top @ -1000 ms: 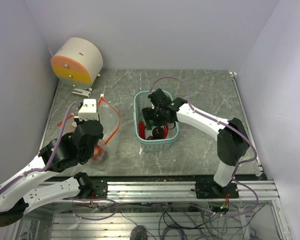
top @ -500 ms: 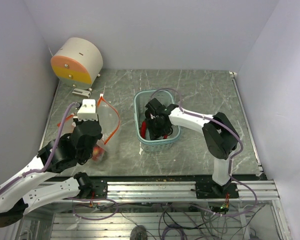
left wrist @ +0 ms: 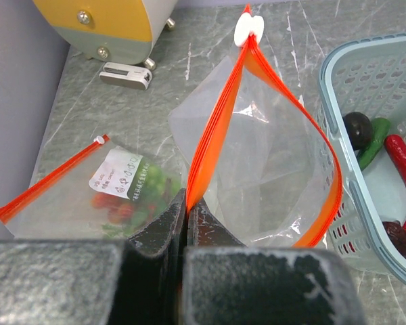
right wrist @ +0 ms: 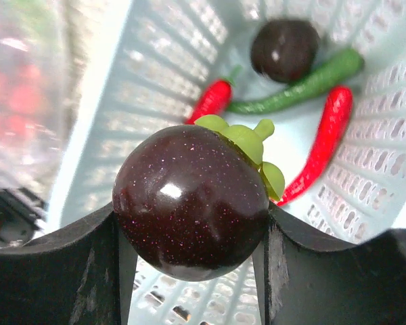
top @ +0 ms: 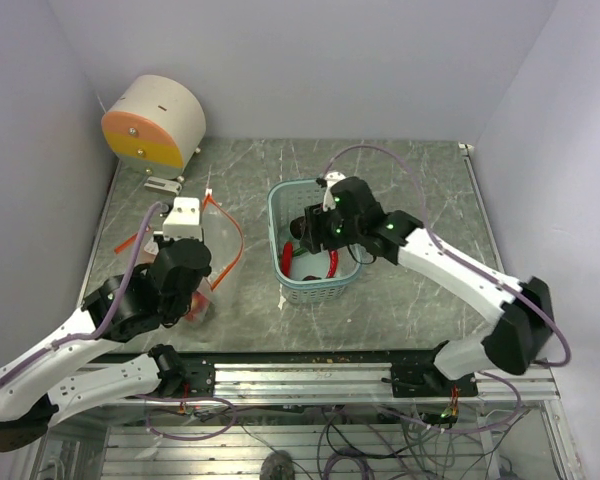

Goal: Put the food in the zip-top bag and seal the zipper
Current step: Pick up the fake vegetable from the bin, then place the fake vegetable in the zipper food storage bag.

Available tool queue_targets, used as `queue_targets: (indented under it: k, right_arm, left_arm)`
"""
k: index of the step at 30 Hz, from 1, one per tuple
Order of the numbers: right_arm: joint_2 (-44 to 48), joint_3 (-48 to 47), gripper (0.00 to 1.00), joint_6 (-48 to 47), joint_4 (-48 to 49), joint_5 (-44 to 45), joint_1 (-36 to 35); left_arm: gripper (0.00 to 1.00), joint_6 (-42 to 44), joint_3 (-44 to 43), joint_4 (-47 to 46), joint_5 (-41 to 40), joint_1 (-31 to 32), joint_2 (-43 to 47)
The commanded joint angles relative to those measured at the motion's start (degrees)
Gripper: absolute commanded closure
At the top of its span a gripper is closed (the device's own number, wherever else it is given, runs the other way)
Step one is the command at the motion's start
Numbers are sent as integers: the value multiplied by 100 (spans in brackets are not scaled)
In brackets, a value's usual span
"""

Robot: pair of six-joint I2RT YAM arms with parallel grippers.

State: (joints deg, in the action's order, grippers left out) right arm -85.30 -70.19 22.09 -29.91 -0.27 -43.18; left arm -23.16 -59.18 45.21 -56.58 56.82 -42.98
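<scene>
One dark toy mangosteen (right wrist: 189, 203) is sitting squeezed between the fingers of the right gripper (top: 315, 230), just above the light-blue basket (top: 315, 291) at the middle of the surface, where chillies (right wrist: 321, 142) and another dark fruit (right wrist: 284, 47) are lying. The left gripper (left wrist: 186, 210), pressed together on the zipper (left wrist: 220, 116), is holding the zip-top bag (left wrist: 271, 169) agape toward the left edge. Carrying the mangosteen well is calling for clearing the basket rim first, then releasing only inside the bag's mouth, without brushing the strip.
</scene>
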Motion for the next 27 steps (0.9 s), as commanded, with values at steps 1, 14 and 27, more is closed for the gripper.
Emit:
queue_targets:
  k: [1,14,27]
  right_arm:
    - [635,229,95,-211,817,-578,20]
    - [1032,304,95,137,3056,-3073,-442]
    - [-333,153,95,839,4471,-2873,-1316]
  left_arm:
    - [93,-13,30,-242,111,-30,-56]
    - [93,19,263,-867,511,-22,-209]
    - [93,59,379,-1296,875,-29,-239]
